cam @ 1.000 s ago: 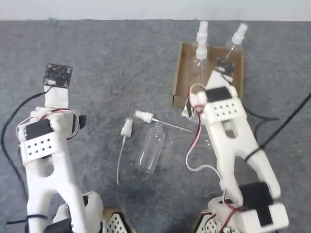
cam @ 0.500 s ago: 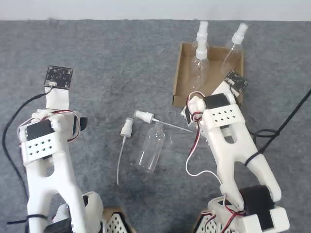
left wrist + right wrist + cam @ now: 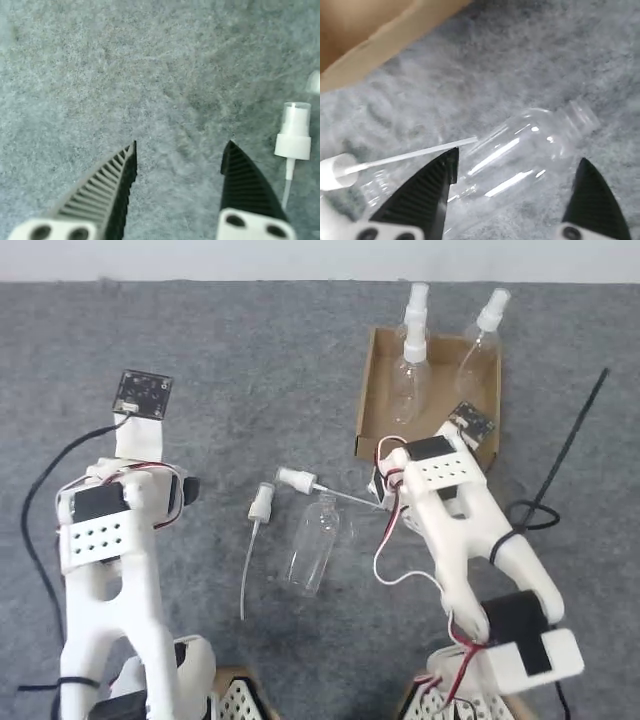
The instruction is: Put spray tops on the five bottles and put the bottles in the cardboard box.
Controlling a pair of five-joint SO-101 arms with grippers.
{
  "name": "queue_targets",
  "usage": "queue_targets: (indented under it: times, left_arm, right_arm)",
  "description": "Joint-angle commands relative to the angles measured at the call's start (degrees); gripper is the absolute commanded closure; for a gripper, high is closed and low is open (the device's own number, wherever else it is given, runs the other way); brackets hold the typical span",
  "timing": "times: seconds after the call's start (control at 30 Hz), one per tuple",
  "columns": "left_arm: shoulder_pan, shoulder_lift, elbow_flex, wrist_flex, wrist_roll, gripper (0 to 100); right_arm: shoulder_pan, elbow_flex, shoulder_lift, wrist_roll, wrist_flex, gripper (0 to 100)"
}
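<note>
Three clear bottles with white spray tops (image 3: 412,348) stand in the cardboard box (image 3: 366,400) at the back right. On the grey carpet lies a capless clear bottle (image 3: 314,544), with two loose spray tops beside it, one (image 3: 295,478) with its long tube pointing right, the other (image 3: 262,502) with its tube trailing toward me. My right gripper (image 3: 519,156) is open, its fingers straddling a second capless bottle (image 3: 540,135) just in front of the box edge (image 3: 380,45). Above bare carpet, my left gripper (image 3: 181,147) is open, and a spray top (image 3: 294,137) lies off to its side.
The right arm (image 3: 455,510) lies over the carpet in front of the box and hides the bottle beneath it. The left arm (image 3: 110,540) stands at the left over bare carpet. Black cables trail at the right edge and the left edge.
The right arm has drawn back from over the box and come down over the carpet in front of it. The left arm has shifted slightly right.
</note>
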Motion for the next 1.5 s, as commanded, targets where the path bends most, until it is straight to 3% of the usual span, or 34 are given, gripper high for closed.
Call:
queue_targets:
  times: [0.0, 0.23, 0.43, 0.7, 0.83, 0.93, 1.1, 1.27, 1.47]
  left_arm:
    - [0.26, -1.41, -0.57, -0.09, 0.53, 75]
    - [0.26, -1.41, -0.92, -0.09, 0.53, 75]
    - [0.26, -1.41, -0.92, 0.00, 0.53, 75]
    - [1.32, -0.97, 0.04, 0.26, 0.53, 75]
    - [6.07, -0.88, 1.01, 0.35, 0.62, 75]
    - [10.11, -0.88, 1.36, 0.35, 2.29, 75]
    - [16.97, -0.53, 1.10, 0.35, 6.51, 75]
    - [22.59, 8.35, -1.45, -0.88, 10.46, 76]
    - [23.21, 22.59, -9.80, -2.99, 10.55, 81]
  right_arm:
    - [2.51, -0.97, 1.89, 6.07, -0.84, 80.6]
    - [12.53, -0.97, 6.02, 17.67, 2.24, 87.8]
    - [25.54, -1.05, 6.11, 37.10, 4.70, 87.9]
    - [42.51, -5.63, 6.64, 75.60, 2.77, 87.9]
    - [47.43, -10.90, 6.73, 94.95, 2.33, 88.0]
    - [50.07, -11.87, 6.73, 105.05, 1.89, 88.0]
    - [52.00, -11.87, 6.73, 112.70, -0.40, 88.0]
    - [52.44, -11.34, 6.99, 112.62, -6.11, 87.5]
    - [53.23, -10.90, 7.87, 112.88, -6.29, 87.4]
